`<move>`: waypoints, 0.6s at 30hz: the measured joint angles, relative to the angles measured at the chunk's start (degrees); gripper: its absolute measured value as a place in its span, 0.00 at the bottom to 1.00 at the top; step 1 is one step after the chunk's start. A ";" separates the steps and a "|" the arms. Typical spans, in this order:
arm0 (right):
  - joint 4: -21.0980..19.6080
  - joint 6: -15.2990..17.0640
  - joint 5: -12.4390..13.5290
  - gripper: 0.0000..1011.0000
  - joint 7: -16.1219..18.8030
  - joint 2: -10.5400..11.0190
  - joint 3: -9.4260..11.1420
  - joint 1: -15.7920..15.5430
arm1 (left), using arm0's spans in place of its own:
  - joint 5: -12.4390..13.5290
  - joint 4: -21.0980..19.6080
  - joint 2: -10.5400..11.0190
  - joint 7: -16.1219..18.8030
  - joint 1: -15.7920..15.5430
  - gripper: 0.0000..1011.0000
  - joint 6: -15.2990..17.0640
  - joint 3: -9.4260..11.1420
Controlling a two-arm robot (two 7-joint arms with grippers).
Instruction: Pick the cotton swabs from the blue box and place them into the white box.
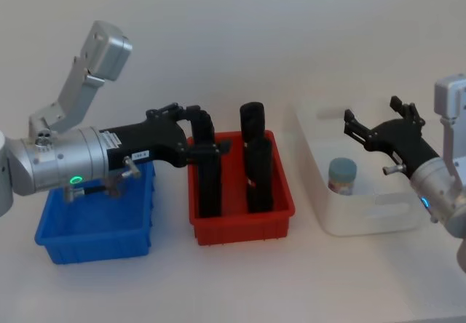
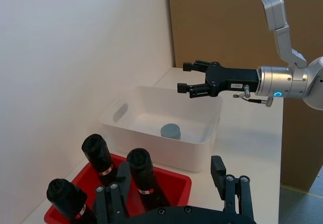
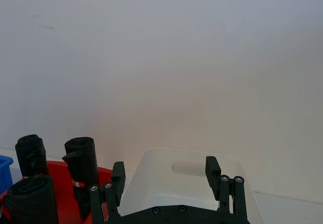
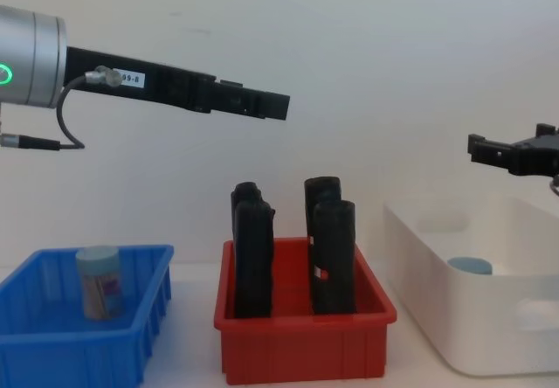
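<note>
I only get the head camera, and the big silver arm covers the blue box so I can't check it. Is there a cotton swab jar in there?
Observer: Yes. The chest view shows one jar of the cotton swabs standing upright in the blue box.
Operator: Is the left gripper bumping the black tubes?
Observer: No. From the side, the left gripper hangs well above the black containers in the red bin.
Operator: And is the right one down inside the white box?
Observer: No. In the chest view the right gripper hovers above the rim of the white box.
</note>
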 joint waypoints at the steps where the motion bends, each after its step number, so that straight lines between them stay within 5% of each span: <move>1: 0.00 0.00 0.00 0.99 0.00 0.00 0.00 0.00 | 0.00 0.00 0.00 0.00 0.00 0.99 0.00 0.00; 8: -1.01 0.11 0.07 0.99 -0.13 0.20 -0.01 -0.93 | 0.14 -0.12 -0.07 1.11 0.48 0.99 -0.45 0.23; 18: -6.26 1.05 0.68 0.99 -0.91 1.25 -0.09 -5.55 | 1.17 -1.34 -0.52 8.06 3.28 0.99 -3.63 1.68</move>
